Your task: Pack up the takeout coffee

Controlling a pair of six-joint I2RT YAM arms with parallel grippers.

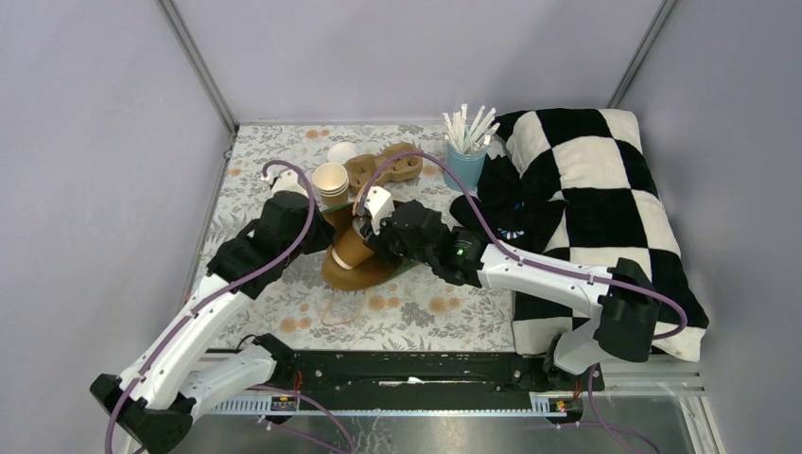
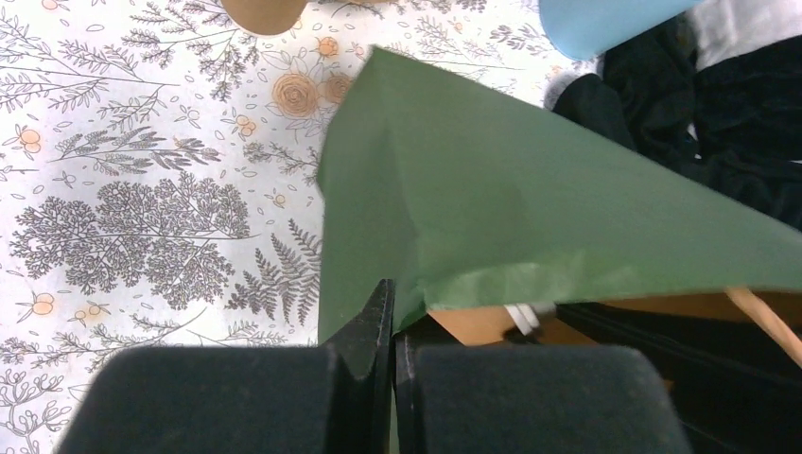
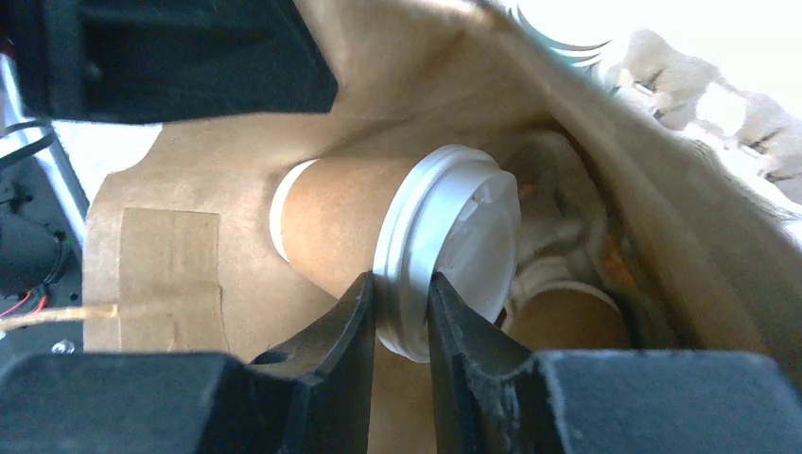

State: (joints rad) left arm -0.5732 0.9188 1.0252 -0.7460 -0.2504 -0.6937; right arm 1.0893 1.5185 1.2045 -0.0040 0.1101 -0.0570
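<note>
Right claw (image 3: 402, 284) pinches lidded cup (image 3: 340, 219), half-hidden inside bag (image 3: 170, 184).

Left arm (image 1: 189, 331) and right arm (image 1: 539, 270) pair white links with black joints — purple cables (image 1: 293, 184) alongside — plus, seemingly, a green light (image 1: 461, 252).

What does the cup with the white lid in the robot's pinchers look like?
The paper cup is tan kraft with a white bottom edge. Its round white plastic lid is on. The right gripper pinches the lid's rim between both fingers. The cup lies sideways in the wrist view, with brown bag paper around it.
</note>
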